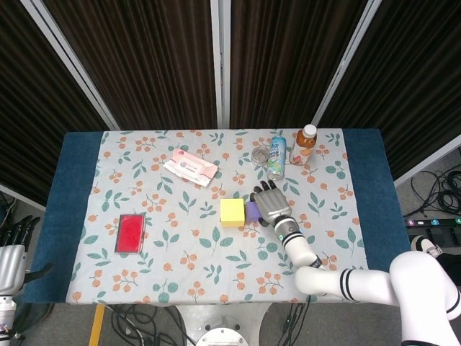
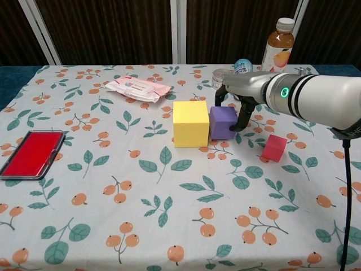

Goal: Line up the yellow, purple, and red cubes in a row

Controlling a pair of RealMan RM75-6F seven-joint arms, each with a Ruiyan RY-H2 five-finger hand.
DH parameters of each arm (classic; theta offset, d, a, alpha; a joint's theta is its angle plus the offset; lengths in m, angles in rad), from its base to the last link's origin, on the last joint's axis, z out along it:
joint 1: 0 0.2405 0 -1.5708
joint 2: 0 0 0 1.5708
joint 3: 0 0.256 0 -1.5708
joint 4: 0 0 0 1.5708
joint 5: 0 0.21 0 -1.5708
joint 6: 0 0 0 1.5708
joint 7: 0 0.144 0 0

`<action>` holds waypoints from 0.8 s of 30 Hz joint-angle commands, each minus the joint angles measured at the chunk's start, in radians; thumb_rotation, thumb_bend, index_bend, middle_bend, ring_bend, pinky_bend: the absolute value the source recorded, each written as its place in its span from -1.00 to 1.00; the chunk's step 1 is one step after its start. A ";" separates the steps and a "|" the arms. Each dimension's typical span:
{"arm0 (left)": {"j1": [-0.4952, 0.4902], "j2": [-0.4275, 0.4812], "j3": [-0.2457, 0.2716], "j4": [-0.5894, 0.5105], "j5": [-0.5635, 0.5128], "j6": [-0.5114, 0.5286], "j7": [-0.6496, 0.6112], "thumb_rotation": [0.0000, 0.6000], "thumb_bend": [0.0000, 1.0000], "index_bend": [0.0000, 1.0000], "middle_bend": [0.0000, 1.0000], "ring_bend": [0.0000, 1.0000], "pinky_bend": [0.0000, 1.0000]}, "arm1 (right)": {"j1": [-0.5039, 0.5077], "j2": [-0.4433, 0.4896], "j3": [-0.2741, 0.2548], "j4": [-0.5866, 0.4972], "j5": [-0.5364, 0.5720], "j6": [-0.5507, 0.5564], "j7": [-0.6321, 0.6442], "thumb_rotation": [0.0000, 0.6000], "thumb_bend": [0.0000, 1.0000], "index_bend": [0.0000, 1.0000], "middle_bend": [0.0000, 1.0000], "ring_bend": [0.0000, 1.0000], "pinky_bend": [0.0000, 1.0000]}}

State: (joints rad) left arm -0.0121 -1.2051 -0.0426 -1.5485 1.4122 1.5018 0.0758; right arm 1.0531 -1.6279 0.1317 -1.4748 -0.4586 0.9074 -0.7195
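Observation:
The yellow cube (image 2: 191,123) stands mid-table, also visible from the head view (image 1: 232,212). The purple cube (image 2: 223,122) sits against its right side, touching it. My right hand (image 2: 241,97) reaches over the purple cube and pushes it, one finger (image 2: 243,117) down its right face and others behind it. In the head view the right hand (image 1: 270,205) covers only a small part of the purple cube (image 1: 251,210). The small red cube (image 2: 274,148) lies apart, to the right and nearer me. My left hand (image 1: 13,246) hangs off the table's left edge, holding nothing.
A flat red case (image 2: 32,152) lies at the left. A pink wipes packet (image 2: 138,87) sits at the back. A juice bottle (image 2: 279,42), a blue can (image 2: 243,64) and a small jar (image 2: 222,79) stand behind the right hand.

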 commanded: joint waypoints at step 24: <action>0.002 -0.002 0.000 0.005 0.001 -0.003 -0.004 1.00 -0.72 -0.67 -0.62 -0.72 -0.69 | 0.011 -0.026 -0.001 0.019 0.014 0.008 -0.012 1.00 -0.52 -0.47 -0.72 -1.00 -1.00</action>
State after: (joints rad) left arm -0.0106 -1.2074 -0.0421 -1.5432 1.4131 1.4984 0.0722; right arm 1.0642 -1.6537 0.1307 -1.4557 -0.4449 0.9151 -0.7309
